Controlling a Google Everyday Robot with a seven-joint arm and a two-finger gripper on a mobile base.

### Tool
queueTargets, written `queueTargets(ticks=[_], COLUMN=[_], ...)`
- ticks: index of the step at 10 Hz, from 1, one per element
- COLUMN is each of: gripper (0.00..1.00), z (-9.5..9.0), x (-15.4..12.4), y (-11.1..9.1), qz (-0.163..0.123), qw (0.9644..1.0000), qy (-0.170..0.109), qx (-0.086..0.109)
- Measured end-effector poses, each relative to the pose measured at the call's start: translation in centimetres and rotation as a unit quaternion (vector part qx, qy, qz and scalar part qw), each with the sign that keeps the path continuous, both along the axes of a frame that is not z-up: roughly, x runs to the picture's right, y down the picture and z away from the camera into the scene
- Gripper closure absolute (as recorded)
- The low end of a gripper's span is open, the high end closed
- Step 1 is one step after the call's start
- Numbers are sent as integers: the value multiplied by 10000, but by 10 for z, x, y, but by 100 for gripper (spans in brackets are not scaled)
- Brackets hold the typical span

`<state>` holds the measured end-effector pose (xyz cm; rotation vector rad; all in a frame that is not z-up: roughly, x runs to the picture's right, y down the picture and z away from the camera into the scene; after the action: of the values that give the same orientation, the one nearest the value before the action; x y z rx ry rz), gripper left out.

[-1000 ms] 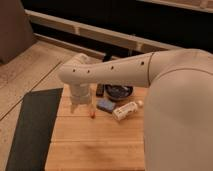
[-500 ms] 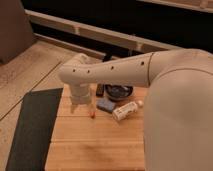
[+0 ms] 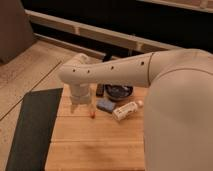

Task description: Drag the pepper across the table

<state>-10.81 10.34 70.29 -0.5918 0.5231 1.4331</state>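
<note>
Half hiding the table [image 3: 95,145] behind a bulky white arm [image 3: 125,72], stretching that arm from the right of the view leftward, and hanging the gripper [image 3: 82,107] straight down over the table's far left part. Holding the gripper's tip over the wood, and being unable to tell whether resting on the planks or how far above them. Keeping the gripper partly open.

Seeing the pepper [image 3: 92,115] lying on the planks, on the right of the gripper's tip in the view, small and red-orange. Not managing to tell whether touching it or standing apart from it.

Finding a blue block [image 3: 105,105] lying flat near the pepper, further right and a little further back. Noting a white bottle [image 3: 126,110] lying on its side just right of the block, its cap end pointing up and to the right. Spotting a dark bowl [image 3: 118,92] behind block and bottle, near the table's far edge. Taking in a dark grey mat [image 3: 32,125] lying along the table's left side, well apart from the pepper.
</note>
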Motion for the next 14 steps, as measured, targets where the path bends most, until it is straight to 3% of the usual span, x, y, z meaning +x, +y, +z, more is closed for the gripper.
queueTargets(ticks=[6,8,9,11,12,13,14], gripper=[35,35,35,35,35,35,35], z=[0,1,4,8,6,6,6], x=[0,-1,-5,-6,-3,1,-1], y=[0,-8,-25,-84,-103,-112,-111], qz=[-1,-23,-7,-104,-181,-219,-226], qw=[10000,9999,9992,9896,9841,9813,9813], qy=[-1,-52,-189,-631,-762,-801,-815], qx=[2,120,364,1291,1594,1734,1728])
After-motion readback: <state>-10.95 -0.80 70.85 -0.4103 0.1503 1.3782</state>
